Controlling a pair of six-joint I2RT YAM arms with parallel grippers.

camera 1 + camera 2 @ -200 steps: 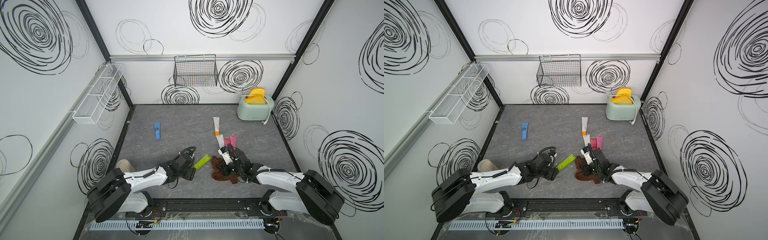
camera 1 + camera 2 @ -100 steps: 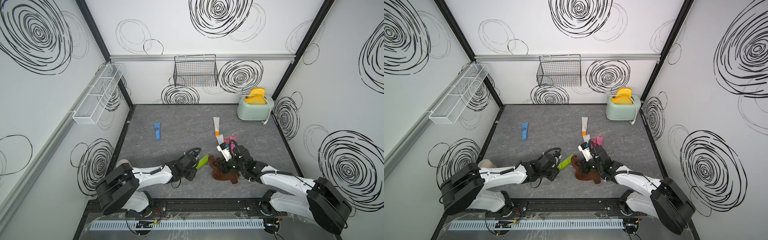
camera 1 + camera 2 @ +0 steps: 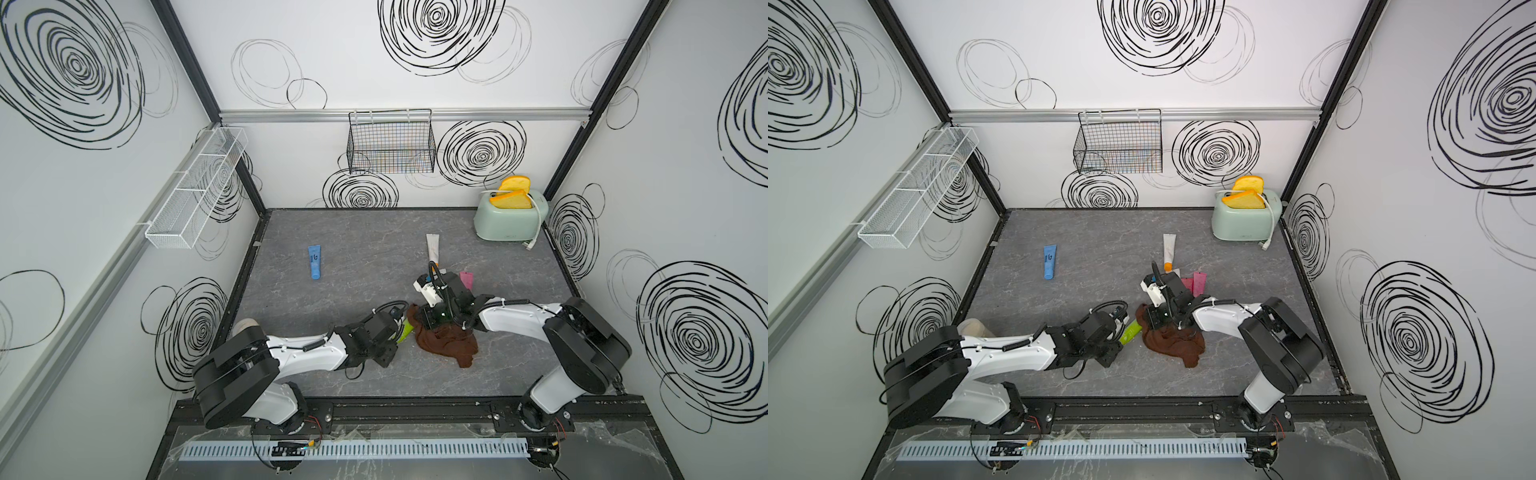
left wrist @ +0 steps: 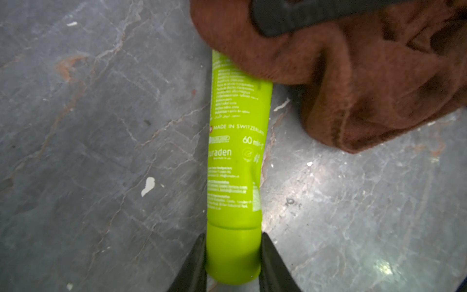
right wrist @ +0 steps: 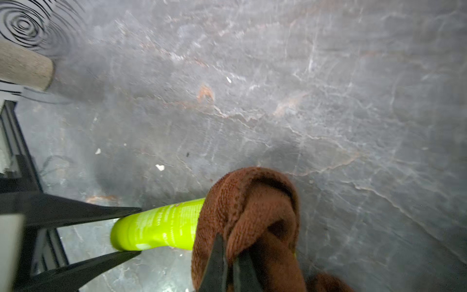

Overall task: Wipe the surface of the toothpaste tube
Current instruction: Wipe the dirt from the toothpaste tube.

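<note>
Since the brown cloth (image 4: 353,75) is draped over one end of the green toothpaste tube (image 4: 235,156), I can't see that end at all. A second ago the cloth sat clear to the right of the tube and my left claw (image 4: 232,265) gaped wide. Now it's pinched onto the cap from both sides. My right claw (image 5: 227,263) is clamped tight on a fold of the cloth. The tube lies flat on the grey table (image 3: 332,257), near-middle, between my arms.

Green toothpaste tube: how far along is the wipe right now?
Done: the left gripper pinches the green toothpaste tube at its cap; the right gripper is shut on the brown cloth. In hand: the cloth lies over the tube's far end. Left: the printed body is uncovered, so most wiping seems undone.
</note>
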